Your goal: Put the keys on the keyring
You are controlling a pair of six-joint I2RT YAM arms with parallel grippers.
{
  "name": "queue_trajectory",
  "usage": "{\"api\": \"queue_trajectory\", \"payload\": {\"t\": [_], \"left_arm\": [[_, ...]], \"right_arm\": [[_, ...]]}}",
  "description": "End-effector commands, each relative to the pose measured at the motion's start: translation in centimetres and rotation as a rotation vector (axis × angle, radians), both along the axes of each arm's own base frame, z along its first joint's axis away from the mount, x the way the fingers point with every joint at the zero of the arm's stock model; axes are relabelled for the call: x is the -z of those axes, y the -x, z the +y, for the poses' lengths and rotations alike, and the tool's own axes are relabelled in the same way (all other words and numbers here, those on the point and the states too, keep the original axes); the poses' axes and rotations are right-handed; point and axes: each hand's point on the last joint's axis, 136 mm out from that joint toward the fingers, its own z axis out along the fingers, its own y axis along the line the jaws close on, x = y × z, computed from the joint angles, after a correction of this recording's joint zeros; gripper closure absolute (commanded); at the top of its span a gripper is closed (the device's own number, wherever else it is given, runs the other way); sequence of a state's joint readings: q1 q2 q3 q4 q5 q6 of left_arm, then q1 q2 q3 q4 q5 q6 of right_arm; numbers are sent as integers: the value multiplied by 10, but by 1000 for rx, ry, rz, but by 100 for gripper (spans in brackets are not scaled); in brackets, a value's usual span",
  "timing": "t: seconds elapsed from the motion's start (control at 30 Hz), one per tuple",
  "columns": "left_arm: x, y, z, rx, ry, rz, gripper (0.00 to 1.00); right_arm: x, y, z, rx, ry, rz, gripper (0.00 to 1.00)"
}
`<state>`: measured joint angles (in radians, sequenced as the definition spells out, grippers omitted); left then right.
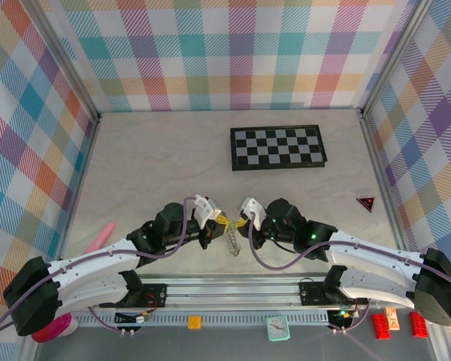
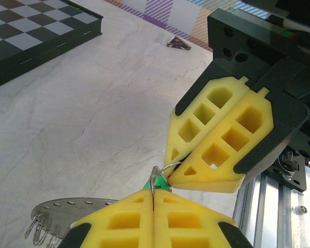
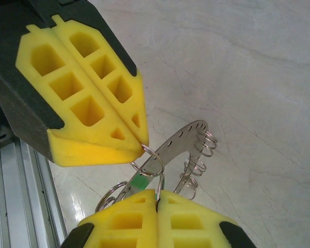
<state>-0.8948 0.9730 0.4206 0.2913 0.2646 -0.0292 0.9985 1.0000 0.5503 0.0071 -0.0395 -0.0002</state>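
One green key (image 3: 139,181) sits against the keyring (image 3: 182,140), held over the table (image 1: 158,165) between both end effectors. I cannot tell whether it is threaded yet, and I judge the other key remains to do. The left end effector (image 3: 141,148) and right end effector (image 3: 157,193) are each pressed together, pinching the keyring's wire loops. The left wrist view adds a checkerboard (image 2: 20,36) at 11 o'clock. The right wrist view shows spare loops at 2 o'clock of the key.

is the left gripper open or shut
Shut: fingers of the left gripper meet with no gap, pinching a thin wire ring.
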Motion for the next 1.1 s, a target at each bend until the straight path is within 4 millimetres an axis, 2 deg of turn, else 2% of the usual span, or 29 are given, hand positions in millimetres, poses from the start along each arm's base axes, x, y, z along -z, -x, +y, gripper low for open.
{"api": "queue_trajectory", "payload": {"t": [0.0, 0.7, 1.07], "left_arm": [[-17, 4, -8, 33, 56, -55, 100], [-15, 3, -9, 33, 62, -54, 100], [-16, 3, -8, 28, 69, -58, 100]], "right_arm": [[-15, 9, 13, -73, -69, -14, 100], [-19, 10, 19, -94, -93, -8, 100], [-10, 10, 16, -77, -83, 10, 100]]}}
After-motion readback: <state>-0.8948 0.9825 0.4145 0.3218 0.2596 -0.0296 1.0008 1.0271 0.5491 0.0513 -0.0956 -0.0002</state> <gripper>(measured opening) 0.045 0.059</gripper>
